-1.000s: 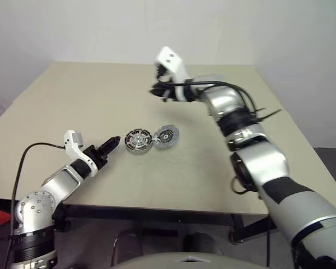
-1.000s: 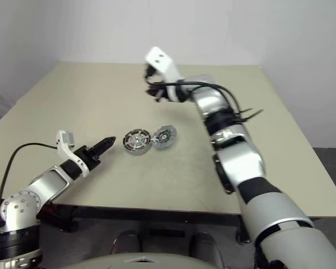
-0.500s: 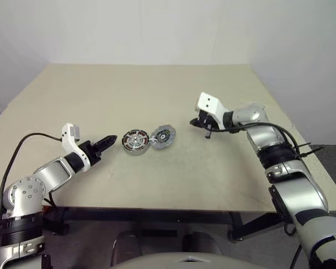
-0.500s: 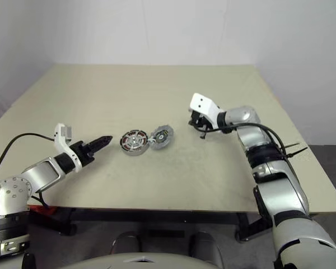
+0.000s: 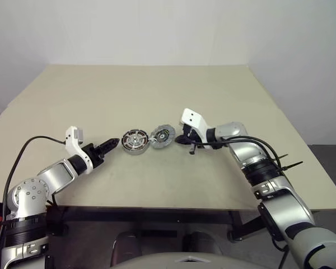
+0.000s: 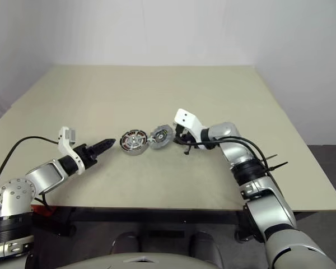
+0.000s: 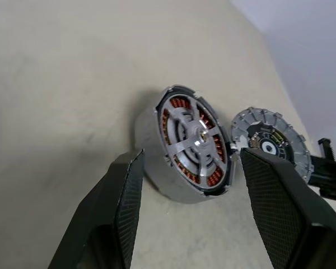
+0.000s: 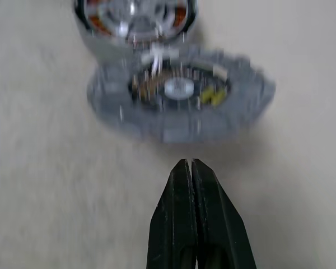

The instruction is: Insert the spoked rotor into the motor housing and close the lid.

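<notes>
Beige worktop (image 5: 157,95) against a white wall carried all parts. Right gripper (image 8: 189,168): fingers pressed together, empty, tips just beside the lid (image 8: 182,92), not touching it. Left gripper (image 7: 190,162): fingers (image 7: 126,190) spread, empty, flanking the motor housing (image 7: 182,148) without contact. Motor housing: near the worktop's centre, toward the front edge, copper windings showing. Spoked rotor (image 7: 195,140): seated in the housing's open face. Lid: dark inner face up, leaning against the housing on its right-arm side.
</notes>
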Controlling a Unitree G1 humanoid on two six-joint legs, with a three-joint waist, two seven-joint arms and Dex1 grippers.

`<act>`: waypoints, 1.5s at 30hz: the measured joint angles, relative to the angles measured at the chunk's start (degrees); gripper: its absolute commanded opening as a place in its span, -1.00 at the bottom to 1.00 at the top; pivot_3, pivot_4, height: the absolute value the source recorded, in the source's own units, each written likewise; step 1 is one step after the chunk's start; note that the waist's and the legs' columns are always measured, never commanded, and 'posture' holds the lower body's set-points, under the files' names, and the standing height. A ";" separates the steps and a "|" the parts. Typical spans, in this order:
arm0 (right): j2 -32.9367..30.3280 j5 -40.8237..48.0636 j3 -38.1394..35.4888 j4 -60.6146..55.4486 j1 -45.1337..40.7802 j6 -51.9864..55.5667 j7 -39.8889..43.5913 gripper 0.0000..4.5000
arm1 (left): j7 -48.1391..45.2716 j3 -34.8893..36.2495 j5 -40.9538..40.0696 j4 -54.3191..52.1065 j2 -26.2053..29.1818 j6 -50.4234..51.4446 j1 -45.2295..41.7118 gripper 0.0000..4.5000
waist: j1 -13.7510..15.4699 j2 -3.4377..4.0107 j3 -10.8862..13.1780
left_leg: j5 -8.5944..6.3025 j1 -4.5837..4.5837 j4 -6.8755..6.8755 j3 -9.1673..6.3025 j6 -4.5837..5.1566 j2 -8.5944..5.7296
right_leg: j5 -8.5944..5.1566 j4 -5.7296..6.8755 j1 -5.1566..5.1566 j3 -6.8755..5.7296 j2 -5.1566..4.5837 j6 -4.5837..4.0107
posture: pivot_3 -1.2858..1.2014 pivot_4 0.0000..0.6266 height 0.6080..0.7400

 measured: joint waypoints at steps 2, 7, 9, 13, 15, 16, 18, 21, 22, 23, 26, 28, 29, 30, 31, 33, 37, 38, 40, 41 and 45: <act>1.65 1.34 -0.58 -0.11 -1.35 2.49 -0.75 -0.99 | 0.11 0.25 -0.10 -1.00 -0.18 0.00 0.62 0.28 | -0.01 0.00 0.00 | 0.00 0.00 0.00 0.00 0.00 0.00 | 0.00 -0.01 0.00 0.00 0.00 0.00 | 0.03 -1.00 1.00; 3.02 4.97 -1.70 -3.41 -2.84 7.84 -0.43 -0.99 | 0.35 0.46 -0.26 -1.73 -0.45 0.02 1.72 0.28 | 0.13 -0.01 0.00 | 0.01 -0.04 -0.01 -0.01 -0.02 0.00 | 0.00 -0.07 0.00 -0.02 0.00 0.00 | 0.03 -1.00 1.00; 3.09 6.10 -1.94 -5.06 -3.27 9.79 -0.17 -0.99 | 0.49 0.67 -0.26 -1.73 -0.43 0.02 1.71 0.28 | 0.11 -0.01 0.00 | 0.01 -0.03 -0.01 -0.01 -0.02 0.00 | 0.00 -0.06 0.00 -0.01 0.00 0.00 | 0.03 -1.00 1.00; 3.62 7.98 -1.99 -7.55 -4.34 12.04 -0.01 -0.99 | 0.47 0.68 -0.19 -1.73 -0.15 0.03 1.67 0.28 | -0.04 -0.01 0.00 | 0.01 0.02 -0.02 -0.01 -0.02 0.02 | 0.00 -0.02 0.00 -0.01 0.01 0.00 | 0.03 -1.00 1.00; 4.13 8.34 -1.99 -7.76 -5.12 12.25 -0.27 -0.99 | 0.37 0.67 -0.04 -1.73 -0.01 0.03 1.63 0.28 | -0.05 -0.01 0.00 | 0.01 0.03 -0.02 -0.01 -0.02 0.02 | 0.00 -0.01 0.00 -0.01 0.02 0.00 | 0.03 -1.00 1.00; 4.65 8.34 -1.98 -7.76 -5.38 12.20 -0.60 -0.99 | 0.28 0.65 0.11 -1.73 0.01 0.02 1.63 0.28 | -0.05 -0.01 0.00 | 0.01 0.04 -0.02 -0.01 -0.02 0.02 | 0.00 0.00 0.01 -0.01 0.01 0.00 | 0.03 -1.00 1.00; 5.86 8.35 -1.78 -7.75 -5.46 12.00 -1.14 -0.99 | 0.00 0.49 0.51 -1.73 0.00 0.01 1.63 0.28 | -0.01 -0.01 0.00 | 0.01 0.03 -0.02 -0.01 -0.02 0.02 | 0.00 -0.01 0.01 -0.01 0.01 0.00 | 0.03 -1.00 1.00; 7.86 8.35 -1.17 -7.56 -5.47 11.88 -2.20 -0.99 | -0.06 0.45 1.07 -1.73 0.00 0.01 1.61 0.28 | 0.00 -0.01 0.00 | 0.05 0.02 -0.03 -0.01 -0.10 0.02 | 0.01 -0.03 0.01 -0.01 0.01 0.00 | 0.03 -1.00 1.00; 8.71 8.35 -0.97 -7.04 -5.47 11.79 -2.65 -0.99 | -0.06 0.45 1.13 -1.73 0.00 0.01 1.58 0.28 | -0.01 -0.01 0.00 | 0.05 0.03 -0.03 -0.01 -0.10 0.02 | 0.01 -0.03 0.01 -0.01 0.01 0.00 | 0.03 -1.00 1.00; 9.23 8.35 -0.56 -6.70 -5.47 11.73 -3.02 -0.99 | -0.06 0.45 1.14 -1.73 -0.01 0.01 1.52 0.28 | -0.01 -0.01 0.00 | 0.05 0.02 -0.03 -0.01 -0.10 0.02 | 0.00 -0.03 0.01 -0.01 0.01 0.00 | 0.03 -1.00 1.00; 11.38 8.43 -0.40 -4.67 -5.76 10.52 -4.32 -0.99 | -0.05 0.47 1.19 -1.73 0.00 0.01 1.47 0.28 | -0.03 -0.01 0.00 | 0.05 0.04 -0.05 -0.01 -0.10 0.02 | 0.00 -0.02 0.02 -0.01 0.01 0.00 | 0.03 -1.00 1.00; 12.62 8.41 -0.16 -2.60 -5.99 9.44 -5.09 -0.99 | -0.04 0.48 1.20 -1.74 0.00 0.01 1.44 0.28 | -0.03 -0.01 -0.01 | 0.04 0.07 -0.05 -0.01 -0.08 0.02 | 0.00 -0.02 0.03 -0.01 0.01 0.00 | 0.03 -1.00 1.00; 13.30 8.41 -0.11 -1.31 -6.14 8.68 -5.61 -0.99 | -0.03 0.51 1.21 -1.76 0.00 0.01 1.45 0.28 | -0.03 0.00 -0.01 | 0.04 0.07 -0.05 -0.01 -0.08 0.02 | 0.00 -0.01 0.04 -0.01 0.01 0.00 | 0.03 -1.00 1.00; 14.12 8.40 -0.08 0.24 -6.51 7.78 -6.25 -0.99 | -0.02 0.51 1.21 -1.84 0.00 0.01 1.46 0.28 | -0.05 0.00 -0.01 | 0.04 0.10 -0.05 -0.01 -0.08 0.02 | 0.00 -0.01 0.06 -0.01 0.01 0.00 | 0.03 -1.00 1.00; 14.62 8.28 -0.04 1.44 -6.82 7.18 -6.78 -0.99 | -0.02 0.50 1.20 -2.04 -0.02 0.01 1.46 0.28 | -0.06 0.00 -0.01 | 0.04 0.13 -0.05 -0.01 -0.07 0.02 | 0.00 -0.01 0.09 -0.01 0.01 0.00 | 0.03 -1.00 1.00; 15.40 7.54 0.07 5.15 -7.44 5.75 -8.16 -0.99 | 0.01 0.52 1.20 -2.71 -0.02 0.00 1.60 0.28 | 0.05 0.00 -0.01 | 0.03 0.24 -0.05 -0.02 -0.06 0.02 | 0.00 -0.03 0.26 -0.02 0.00 0.00 | 0.03 -1.00 1.00; 15.87 6.29 0.17 10.55 -7.42 4.29 -9.73 -0.99 | 0.08 0.58 1.21 -3.12 -0.06 -0.01 1.78 0.28 | -0.01 0.00 0.00 | 0.00 0.43 -0.06 -0.02 -0.02 0.00 | 0.00 -0.10 0.39 -0.03 -0.01 0.01 | 0.03 -1.00 1.00; 16.13 6.20 0.15 11.19 -7.44 3.71 -10.02 -0.99 | 0.09 0.58 1.21 -3.13 -0.08 -0.02 1.78 0.28 | -0.06 0.00 0.00 | 0.00 0.42 -0.10 -0.03 -0.02 0.00 | 0.00 -0.09 0.42 -0.03 0.00 0.01 | 0.03 -1.00 1.00; 16.56 6.01 0.05 12.36 -7.56 2.87 -10.63 -0.99 | 0.09 0.58 1.21 -3.19 -0.08 -0.02 1.78 0.28 | -0.11 0.00 0.00 | 0.00 0.47 -0.15 -0.03 -0.02 0.04 | 0.00 -0.09 0.44 -0.03 0.02 0.01 | 0.03 -1.00 1.00; 16.77 5.92 -0.04 13.17 -7.71 2.48 -10.92 -0.99 | 0.09 0.58 1.21 -3.20 -0.08 -0.02 1.78 0.28 | -0.18 0.00 0.00 | 0.00 0.49 -0.16 -0.02 -0.02 0.05 | 0.00 -0.09 0.45 -0.03 0.04 0.01 | 0.03 -1.00 1.00; 17.69 5.30 -0.18 16.57 -8.32 0.62 -12.26 -0.99 | 0.09 0.58 1.21 -3.23 -0.08 -0.01 1.78 0.28 | -0.16 0.01 0.00 | 0.00 0.52 -0.15 -0.02 -0.02 0.05 | 0.00 -0.10 0.49 -0.03 0.03 0.01 | 0.03 -1.00 1.00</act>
